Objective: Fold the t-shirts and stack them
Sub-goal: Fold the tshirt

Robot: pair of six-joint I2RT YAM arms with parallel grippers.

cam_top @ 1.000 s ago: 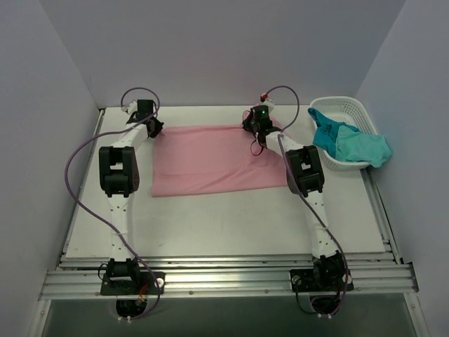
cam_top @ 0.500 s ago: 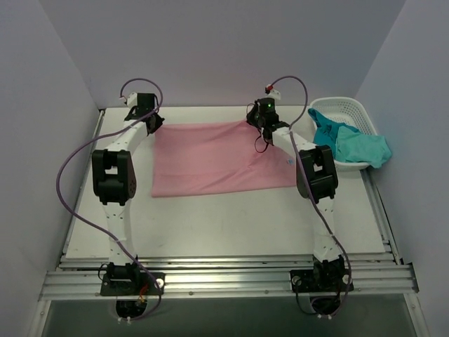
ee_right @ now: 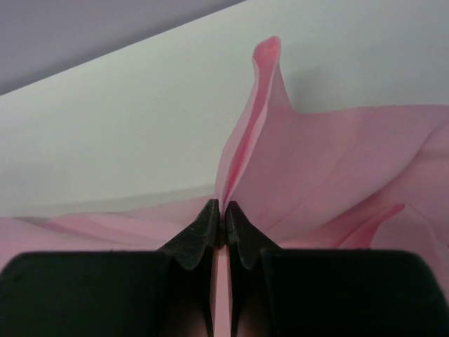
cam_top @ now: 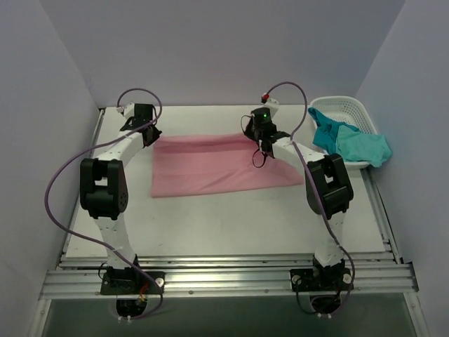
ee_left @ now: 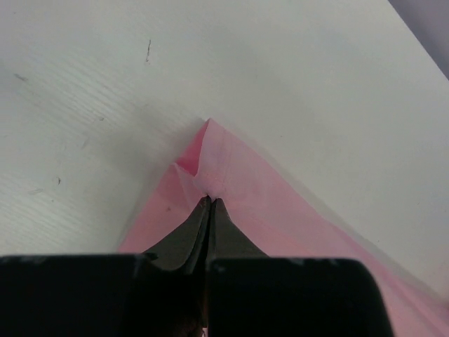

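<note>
The light pink t-shirt (cam_top: 210,172) lies spread across the middle of the table. My left gripper (cam_top: 149,135) is shut on its far left corner, and in the left wrist view the pink cloth (ee_left: 242,186) bunches at the closed tips of that gripper (ee_left: 209,201). My right gripper (cam_top: 265,146) is shut on the shirt's far right edge. The right wrist view has a raised fold of pink fabric (ee_right: 330,161) pinched between that gripper's (ee_right: 222,205) jaws. Teal and turquoise t-shirts (cam_top: 349,142) hang out of the basket at the right.
A white lattice basket (cam_top: 346,103) stands at the far right corner, with teal cloth draped over its front rim. Purple cables loop above both arms. Walls close in on the left, back and right. Bare white table (cam_top: 224,221) lies between the pink shirt and the arm bases.
Both grippers have pulled back toward the near edge with the pink shirt's far edge in them, so the shirt covers less of the table front to back.
</note>
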